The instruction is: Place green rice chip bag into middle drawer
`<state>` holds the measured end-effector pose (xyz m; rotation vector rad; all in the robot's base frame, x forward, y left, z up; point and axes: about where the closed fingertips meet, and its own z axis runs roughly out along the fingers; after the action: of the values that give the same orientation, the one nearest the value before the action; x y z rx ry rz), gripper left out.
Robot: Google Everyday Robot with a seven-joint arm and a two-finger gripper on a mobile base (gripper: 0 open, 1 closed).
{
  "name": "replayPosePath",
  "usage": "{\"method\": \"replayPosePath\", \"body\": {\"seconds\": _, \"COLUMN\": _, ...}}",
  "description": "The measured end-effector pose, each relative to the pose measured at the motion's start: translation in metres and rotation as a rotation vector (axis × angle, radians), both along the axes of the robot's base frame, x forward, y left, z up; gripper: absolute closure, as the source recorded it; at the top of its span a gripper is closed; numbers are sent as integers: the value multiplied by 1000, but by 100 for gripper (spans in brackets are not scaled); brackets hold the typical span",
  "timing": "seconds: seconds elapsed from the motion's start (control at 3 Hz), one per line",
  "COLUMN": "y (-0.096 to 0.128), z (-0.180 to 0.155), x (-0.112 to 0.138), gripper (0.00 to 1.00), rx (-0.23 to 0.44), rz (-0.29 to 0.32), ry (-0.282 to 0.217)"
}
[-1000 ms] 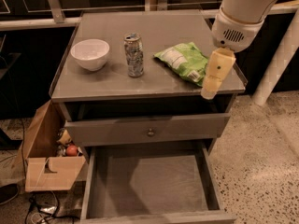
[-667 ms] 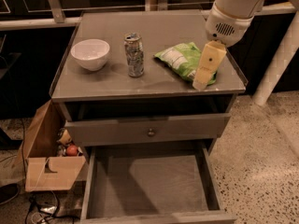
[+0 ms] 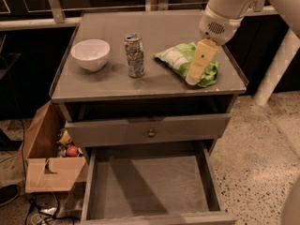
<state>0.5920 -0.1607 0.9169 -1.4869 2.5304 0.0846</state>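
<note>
The green rice chip bag lies flat on the right side of the cabinet top, its white label patch facing up. My gripper hangs from the white arm at the upper right and points down over the bag's right half, with its tip at the bag's front edge. Whether it touches the bag I cannot tell. The middle drawer is pulled far out at the bottom, and its bare grey floor holds nothing.
A white bowl and a silver patterned can stand on the cabinet top left of the bag. The drawer with the brass knob is slightly open above the middle drawer. A cardboard box and cables sit on the floor at left.
My gripper has moved left from the cabinet's right edge to over the bag. The bag, can and bowl have not moved.
</note>
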Motion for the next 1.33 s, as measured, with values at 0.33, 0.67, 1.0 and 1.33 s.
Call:
{"method": "replayPosePath", "body": {"seconds": 0.33, "y": 4, "z": -8, "x": 10, "gripper": 0, "rx": 6, "rz": -3, "ry": 12}}
{"method": "replayPosePath", "body": {"seconds": 0.67, "y": 5, "z": -11, "x": 22, "gripper": 0, "rx": 9, "rz": -10, "ry": 17}}
{"method": "replayPosePath", "body": {"seconds": 1.0, "y": 7, "z": -16, "x": 34, "gripper": 0, "rx": 1, "rz": -10, "ry": 18}}
{"method": "replayPosePath", "body": {"seconds": 1.33, "y": 2, "z": -22, "x": 47, "gripper": 0, "rx": 8, "rz": -30, "ry": 26}}
